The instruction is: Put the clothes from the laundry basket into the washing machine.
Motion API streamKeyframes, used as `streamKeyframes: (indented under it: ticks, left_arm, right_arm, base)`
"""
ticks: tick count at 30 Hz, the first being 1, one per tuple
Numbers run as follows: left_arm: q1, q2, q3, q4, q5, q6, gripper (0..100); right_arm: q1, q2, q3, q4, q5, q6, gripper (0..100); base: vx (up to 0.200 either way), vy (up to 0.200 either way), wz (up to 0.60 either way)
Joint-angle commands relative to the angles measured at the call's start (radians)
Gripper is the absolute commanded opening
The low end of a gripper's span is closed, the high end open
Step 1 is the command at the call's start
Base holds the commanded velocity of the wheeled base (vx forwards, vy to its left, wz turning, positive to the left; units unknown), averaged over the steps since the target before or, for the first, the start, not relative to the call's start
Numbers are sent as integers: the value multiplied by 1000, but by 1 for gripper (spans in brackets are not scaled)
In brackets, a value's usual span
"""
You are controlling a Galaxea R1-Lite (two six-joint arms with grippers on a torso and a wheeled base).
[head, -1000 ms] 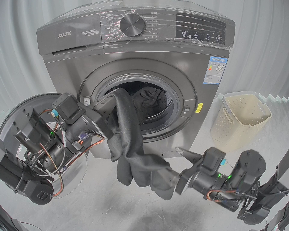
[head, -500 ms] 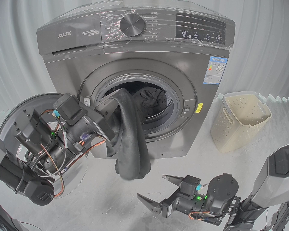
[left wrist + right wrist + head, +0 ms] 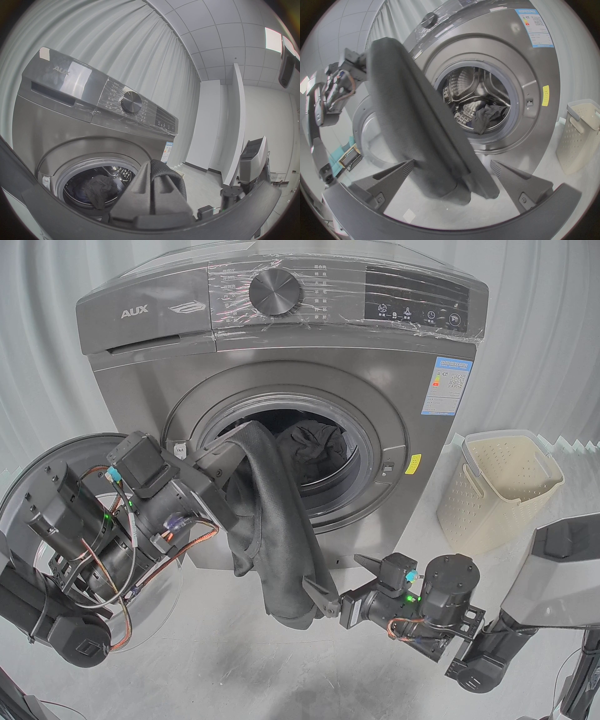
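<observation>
The dark garment [image 3: 275, 534] looks limp and light, unlikely to slip. The closed left jaws pinch its top fold, and its hem sags between the wide-open right jaws, which grip nothing. That bunched lower end seems the best hold. Just beyond the left jaws gapes the washing machine [image 3: 387, 402]; the laundry basket [image 3: 500, 490] stands well apart.

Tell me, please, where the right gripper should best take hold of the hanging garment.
Probably the loose lower end of the garment, coming from the front with jaws either side. The left gripper pins its top at the washer mouth, so the bottom hangs free as a narrow bunch.
</observation>
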Motion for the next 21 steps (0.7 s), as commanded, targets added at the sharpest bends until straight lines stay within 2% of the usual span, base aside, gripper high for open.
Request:
streamKeyframes:
  ticks: [1, 6, 13, 18, 21]
  left_arm:
    - [-5, -4, 0, -1, -1, 0, 0]
    - [-17, -4, 0, -1, -1, 0, 0]
    - [-27, -11, 3, -1, 0, 0, 0]
    - [-39, -19, 5, -1, 0, 0, 0]
    - [-36, -34, 2, -1, -1, 0, 0]
  right_arm:
    - [-42, 108, -107, 4, 15, -21, 100]
    - [-1, 141, -150, 4, 67, -44, 100]
    - [34, 210, -245, 2, 87, -46, 100]
    - [37, 264, -331, 9, 75, -46, 100]
    - [8, 289, -400, 18, 39, -46, 100]
  base:
    - [0, 0, 0]
    - [0, 0, 0]
    - [0, 0, 0]
    - [0, 0, 0]
    - [0, 0, 0]
